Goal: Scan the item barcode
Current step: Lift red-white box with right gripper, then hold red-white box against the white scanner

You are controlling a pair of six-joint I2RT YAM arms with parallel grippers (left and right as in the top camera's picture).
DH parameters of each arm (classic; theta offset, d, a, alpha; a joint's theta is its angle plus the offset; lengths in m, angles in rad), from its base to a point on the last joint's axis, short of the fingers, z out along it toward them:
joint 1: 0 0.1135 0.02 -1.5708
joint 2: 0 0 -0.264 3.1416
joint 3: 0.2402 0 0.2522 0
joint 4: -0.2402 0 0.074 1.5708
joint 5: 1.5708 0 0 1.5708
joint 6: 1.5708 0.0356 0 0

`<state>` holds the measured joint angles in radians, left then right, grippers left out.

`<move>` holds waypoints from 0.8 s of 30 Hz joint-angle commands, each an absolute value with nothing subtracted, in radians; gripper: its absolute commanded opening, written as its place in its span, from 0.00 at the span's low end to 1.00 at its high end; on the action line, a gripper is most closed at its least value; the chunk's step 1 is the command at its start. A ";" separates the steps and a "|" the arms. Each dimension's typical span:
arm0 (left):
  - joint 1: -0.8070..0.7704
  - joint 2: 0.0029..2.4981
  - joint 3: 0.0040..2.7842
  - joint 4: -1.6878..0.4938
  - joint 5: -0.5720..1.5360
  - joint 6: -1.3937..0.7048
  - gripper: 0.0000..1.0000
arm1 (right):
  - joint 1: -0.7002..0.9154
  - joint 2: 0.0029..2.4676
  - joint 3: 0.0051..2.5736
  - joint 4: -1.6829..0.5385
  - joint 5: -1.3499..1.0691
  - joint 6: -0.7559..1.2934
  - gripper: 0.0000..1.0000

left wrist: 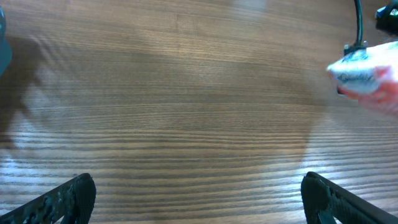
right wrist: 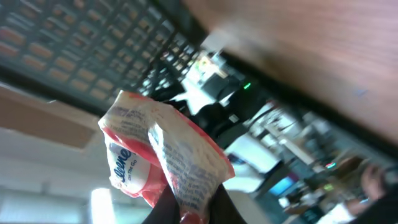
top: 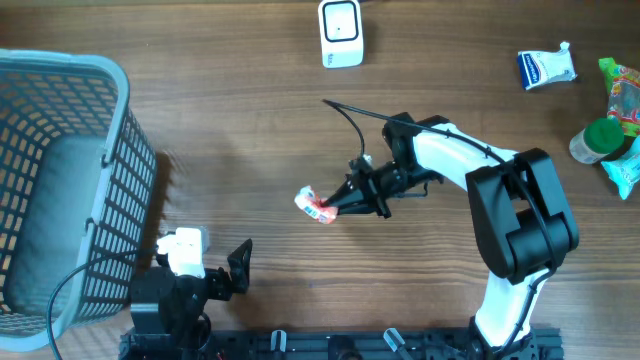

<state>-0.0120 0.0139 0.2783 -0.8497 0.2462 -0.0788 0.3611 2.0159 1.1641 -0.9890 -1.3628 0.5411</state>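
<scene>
The item is a small red and white tissue pack [top: 316, 205], held above the middle of the table. My right gripper [top: 340, 203] is shut on one end of it, and in the right wrist view the crumpled pack [right wrist: 163, 155] fills the centre, pinched between the dark fingers [right wrist: 168, 208]. The white barcode scanner [top: 341, 32] stands at the far edge of the table, well away from the pack. My left gripper [left wrist: 199, 196] hangs open near the front edge over bare wood, and the pack [left wrist: 367, 84] shows blurred at the right of its view.
A grey-blue mesh basket [top: 60, 180] takes up the left side. Other packets sit at the far right: a blue and white pouch [top: 545, 68], a green-capped bottle [top: 598, 138] and colourful wrappers [top: 622, 95].
</scene>
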 commanded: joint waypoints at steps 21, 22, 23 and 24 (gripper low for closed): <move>-0.010 0.007 0.278 -0.847 0.262 -0.060 1.00 | 0.370 2.096 1.476 0.282 0.125 0.375 0.05; -0.010 0.007 0.278 -0.847 0.262 -0.060 1.00 | 0.370 2.131 1.502 0.311 0.139 0.377 0.04; -0.010 0.007 0.278 -0.847 0.261 -0.060 1.00 | 0.370 2.156 1.526 0.329 0.146 0.377 0.04; -0.010 0.007 0.278 -0.847 0.262 -0.060 1.00 | 0.370 2.196 1.562 0.346 0.161 0.377 0.05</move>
